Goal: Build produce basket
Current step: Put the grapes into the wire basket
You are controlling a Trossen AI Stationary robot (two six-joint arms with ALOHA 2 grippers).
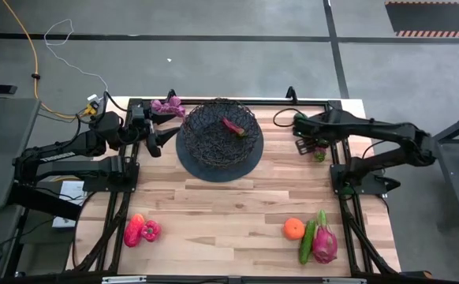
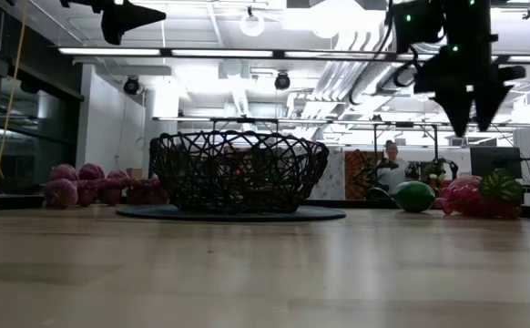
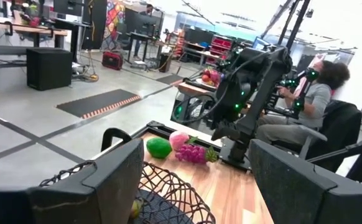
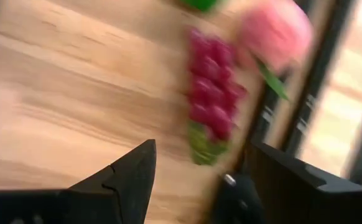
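The black wire basket (image 1: 218, 136) stands on a dark round mat at the table's far middle, with one red piece of produce (image 1: 233, 125) inside it. My left gripper (image 1: 162, 132) hovers level beside the basket's left rim, open and empty (image 3: 196, 168). My right gripper (image 1: 308, 144) points down, open and empty (image 4: 203, 168), above a purple grape bunch (image 4: 212, 102), a pink round fruit (image 4: 277, 31) and a green fruit (image 2: 413, 196) lying at the table's far right. It hangs well above the tabletop (image 2: 473, 100).
A cluster of purple onion-like bulbs (image 1: 168, 105) lies at the far edge, left of the basket. Red peppers (image 1: 141, 230) lie near the front left. An orange (image 1: 294, 229), a cucumber (image 1: 307, 242) and a dragon fruit (image 1: 324, 241) lie front right. A person sits beyond the table (image 3: 315, 99).
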